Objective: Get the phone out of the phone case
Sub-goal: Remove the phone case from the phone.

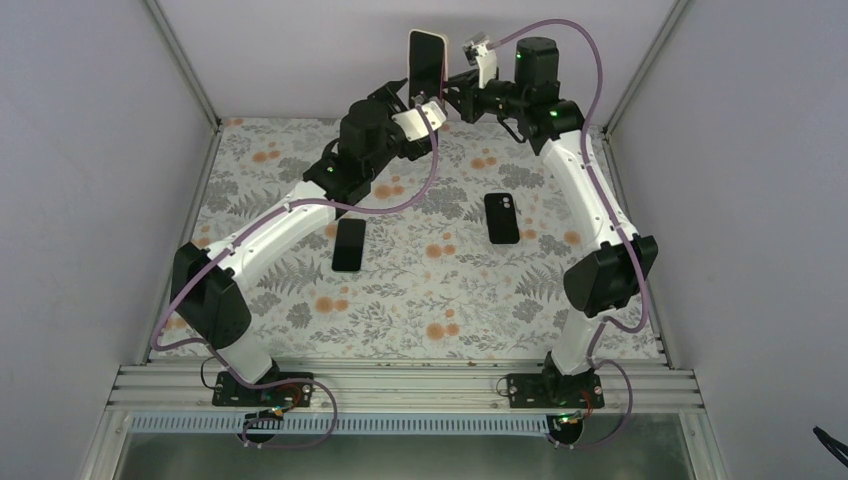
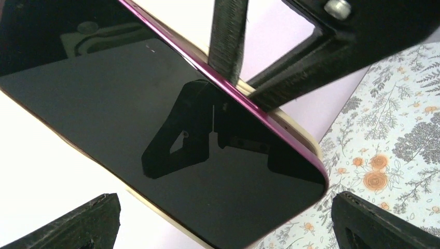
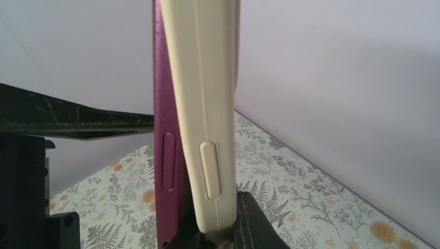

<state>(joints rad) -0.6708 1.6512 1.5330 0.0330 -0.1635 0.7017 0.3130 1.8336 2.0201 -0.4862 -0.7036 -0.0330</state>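
A phone (image 1: 425,58) with a black screen and a magenta frame is held upright in the air at the back of the table, inside a cream case (image 3: 202,104). In the right wrist view the case edge stands a little off the magenta frame (image 3: 166,155). My right gripper (image 3: 218,233) is shut on the case's long side edge, and it also shows in the top view (image 1: 445,92). My left gripper (image 2: 228,228) is open. Its fingertips (image 2: 78,223) stand wide on either side of the screen (image 2: 155,129) without touching it.
Two more dark phones lie flat on the flowered table (image 1: 420,300), one at the centre left (image 1: 348,244) and one at the centre right (image 1: 502,217). Grey walls with metal posts (image 1: 185,70) close in the back and sides.
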